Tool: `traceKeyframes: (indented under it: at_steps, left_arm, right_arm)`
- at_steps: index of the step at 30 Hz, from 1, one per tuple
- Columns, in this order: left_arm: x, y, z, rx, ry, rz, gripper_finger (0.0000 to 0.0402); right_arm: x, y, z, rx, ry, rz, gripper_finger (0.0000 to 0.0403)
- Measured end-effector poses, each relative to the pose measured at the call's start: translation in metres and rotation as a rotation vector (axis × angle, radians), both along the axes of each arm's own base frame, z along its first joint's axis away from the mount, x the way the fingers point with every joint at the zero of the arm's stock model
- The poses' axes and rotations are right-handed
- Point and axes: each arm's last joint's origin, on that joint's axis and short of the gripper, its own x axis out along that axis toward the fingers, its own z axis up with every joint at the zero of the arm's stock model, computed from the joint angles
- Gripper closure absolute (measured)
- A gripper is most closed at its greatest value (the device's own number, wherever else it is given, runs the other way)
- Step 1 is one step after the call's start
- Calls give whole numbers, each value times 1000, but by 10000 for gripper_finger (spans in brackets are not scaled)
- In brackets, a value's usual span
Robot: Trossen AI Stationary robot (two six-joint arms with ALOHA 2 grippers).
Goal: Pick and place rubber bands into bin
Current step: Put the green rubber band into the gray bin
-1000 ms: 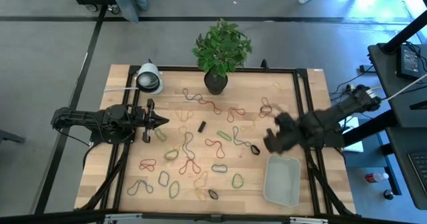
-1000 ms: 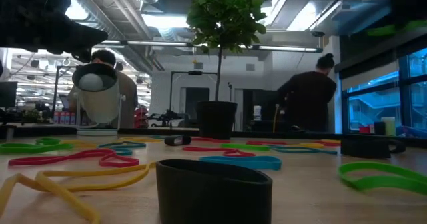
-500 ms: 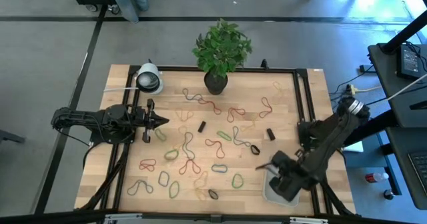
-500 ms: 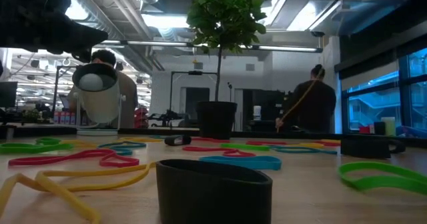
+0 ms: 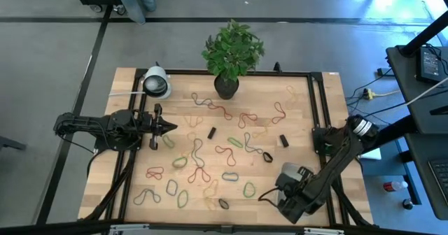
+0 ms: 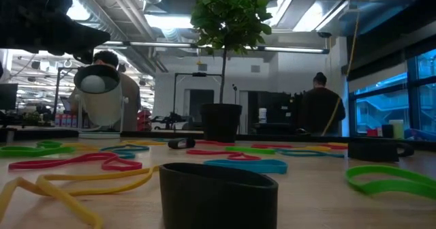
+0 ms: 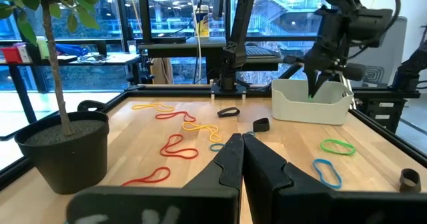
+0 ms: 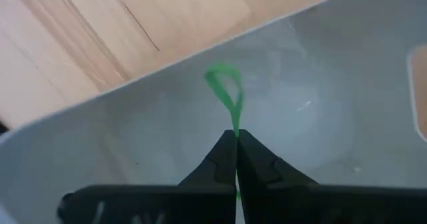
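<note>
Swung from mid-table to the near right corner, the right gripper [image 8: 235, 139] now hangs over the pale, smooth-walled plastic bin [image 7: 311, 103], jaws clenched on a thin green rubber band [image 8: 227, 97] looping inside it. Other rubber bands [image 5: 199, 166] lie scattered on the wooden table [image 5: 308, 116]; the left gripper [image 5: 170, 127] waits pinched closed, empty, at the left edge.

Your bench [image 5: 175, 116] is pale, matt wood grain; the bin [image 8: 320, 104] looks like smooth, translucent plastic; the green rubber band [image 8: 225, 94] is matt.
</note>
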Motion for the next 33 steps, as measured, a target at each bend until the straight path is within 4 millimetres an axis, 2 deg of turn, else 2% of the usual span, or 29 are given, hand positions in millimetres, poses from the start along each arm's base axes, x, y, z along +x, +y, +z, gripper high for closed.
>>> traceKeyframes:
  at_steps: [8,14,19,26,33]
  left_arm:
    - [0,0,0,0,0,0,398]
    - [0,0,0,0,1,0,398]
    - [0,0,0,0,1,0,398]
    - [0,0,0,0,0,0,398]
    - [0,0,0,0,0,0,398]
  right_arm:
    - [-10,-8,-37,68,21,-37,403]
    - [-16,-15,-34,99,-12,-52,403]
    - [-14,-12,-32,133,-32,-54,395]
    - [-12,-10,-31,163,-49,-134,339]
    - [-6,-2,-14,197,-64,-179,261]
